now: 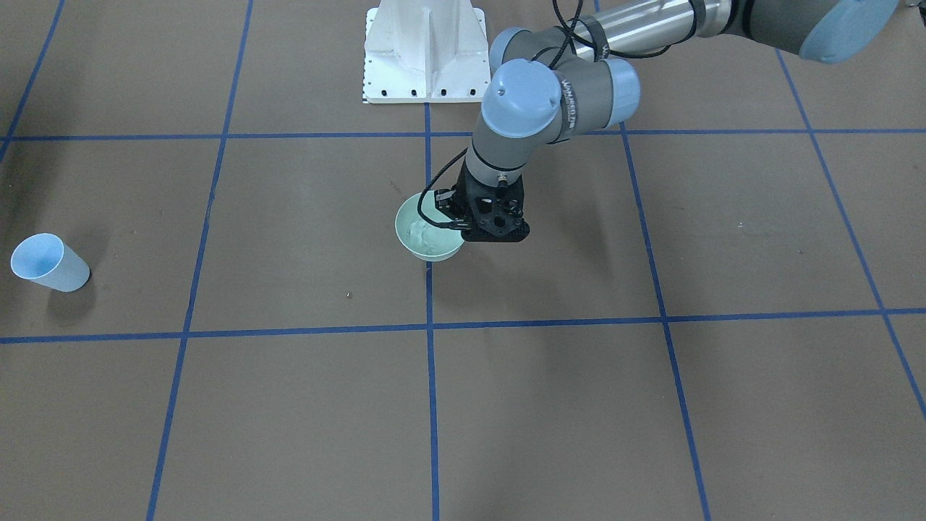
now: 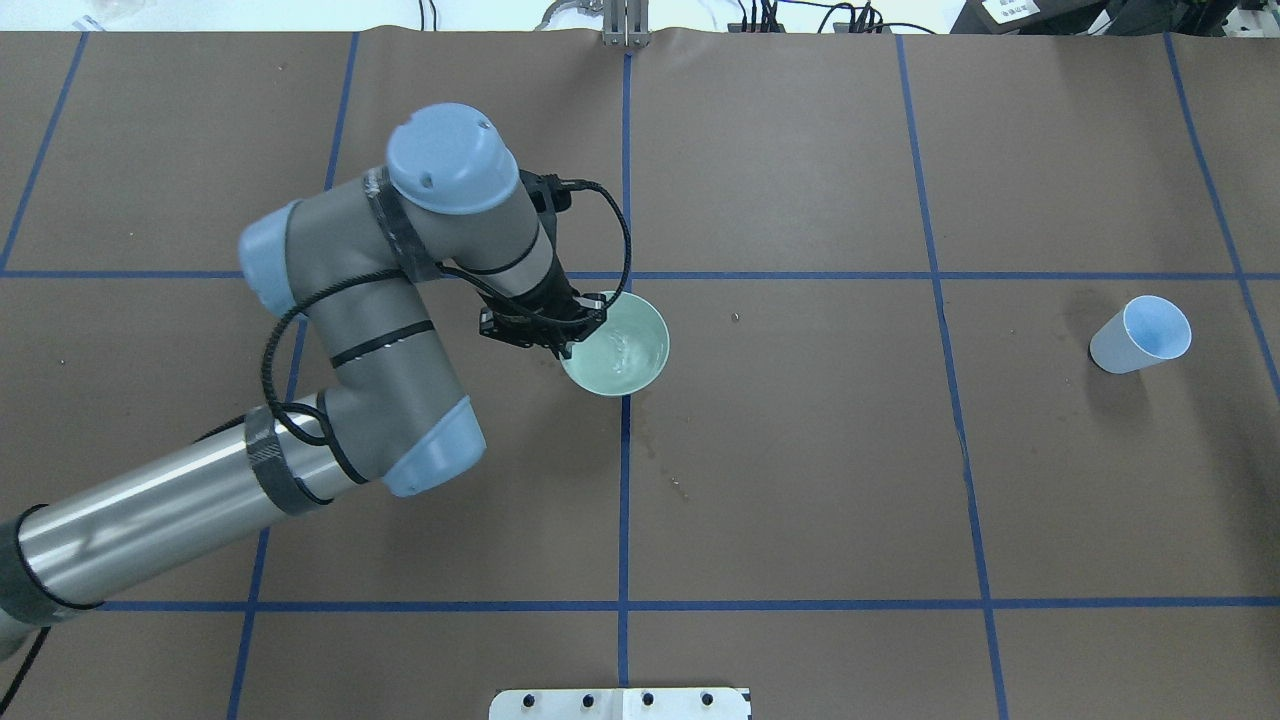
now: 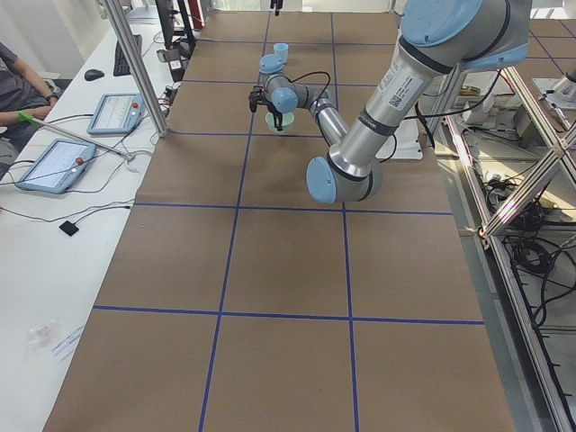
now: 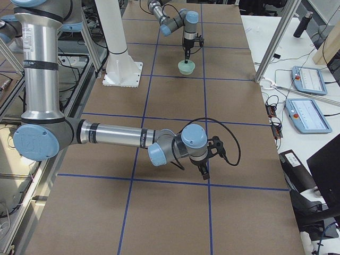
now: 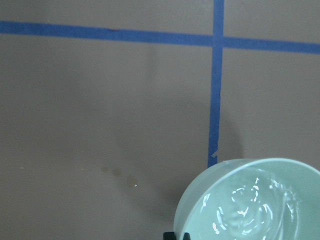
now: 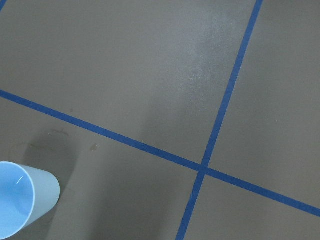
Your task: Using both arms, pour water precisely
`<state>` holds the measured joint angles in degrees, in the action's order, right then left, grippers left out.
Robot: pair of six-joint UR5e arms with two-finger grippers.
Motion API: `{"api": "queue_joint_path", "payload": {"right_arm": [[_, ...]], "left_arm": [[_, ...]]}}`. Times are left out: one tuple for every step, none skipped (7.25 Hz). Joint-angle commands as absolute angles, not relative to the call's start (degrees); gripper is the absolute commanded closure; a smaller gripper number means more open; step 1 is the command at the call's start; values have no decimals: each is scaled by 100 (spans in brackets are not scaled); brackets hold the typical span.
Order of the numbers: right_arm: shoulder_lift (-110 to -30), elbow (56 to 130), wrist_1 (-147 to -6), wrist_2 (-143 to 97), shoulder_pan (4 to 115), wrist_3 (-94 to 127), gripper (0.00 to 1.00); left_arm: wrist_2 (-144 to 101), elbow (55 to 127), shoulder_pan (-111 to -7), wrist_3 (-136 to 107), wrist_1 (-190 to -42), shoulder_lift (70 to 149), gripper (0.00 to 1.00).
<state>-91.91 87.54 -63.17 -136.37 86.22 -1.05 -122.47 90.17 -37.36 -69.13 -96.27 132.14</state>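
A pale green bowl point(image 2: 628, 372) is held up near the table's middle over a blue tape line. The water point(image 2: 622, 348) in the bowl ripples with white glints, seen close in the left wrist view point(image 5: 250, 207). My left gripper point(image 2: 560, 338) points down at the bowl's rim and is shut on it; the front view shows the gripper point(image 1: 486, 230) beside the bowl point(image 1: 427, 246). A light blue cup point(image 2: 1140, 335) stands apart on my right side, and the same cup point(image 6: 22, 205) fills the right wrist view's lower left corner. My right gripper point(image 4: 205, 171) hangs low over the paper; whether it is open or shut I cannot tell.
The white pedestal point(image 1: 425, 51) stands at the robot's edge of the table. Small wet spots point(image 2: 655, 445) mark the brown paper near the bowl. A side table with tablets point(image 3: 56, 164), a person's arm and a metal post point(image 3: 135, 67) lie beyond the far edge.
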Motion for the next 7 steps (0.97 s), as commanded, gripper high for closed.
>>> {"api": "queue_joint_path", "payload": {"right_arm": [[-9176, 8754, -6319, -13641, 8622, -105, 1], [-9176, 8763, -6319, -13641, 8622, -105, 1], [-9184, 8797, -6319, -13641, 8622, -97, 1], [-9176, 8798, -6319, -13641, 8622, -97, 1], [-9184, 8807, -6319, -13641, 8622, -97, 1], [-9193, 8841, -6319, -13641, 8622, -88, 1], [-9211, 8868, -6328, -13641, 8622, -97, 1]], "left_arm": [[-12735, 9891, -4270, -5915, -9650, 11987, 100], [-12788, 10314, -4663, -5141, -9676, 11162, 100], [-13258, 10344, -5119, -4332, -9685, 10605, 100], [-13411, 10301, -5611, -3237, -9729, 9982, 100], [-13412, 10022, -5912, -2591, -9729, 9758, 100], [-13412, 9463, -6089, -2427, -9747, 9782, 100], [-13412, 9100, -6352, -2034, -9747, 9800, 100]]}}
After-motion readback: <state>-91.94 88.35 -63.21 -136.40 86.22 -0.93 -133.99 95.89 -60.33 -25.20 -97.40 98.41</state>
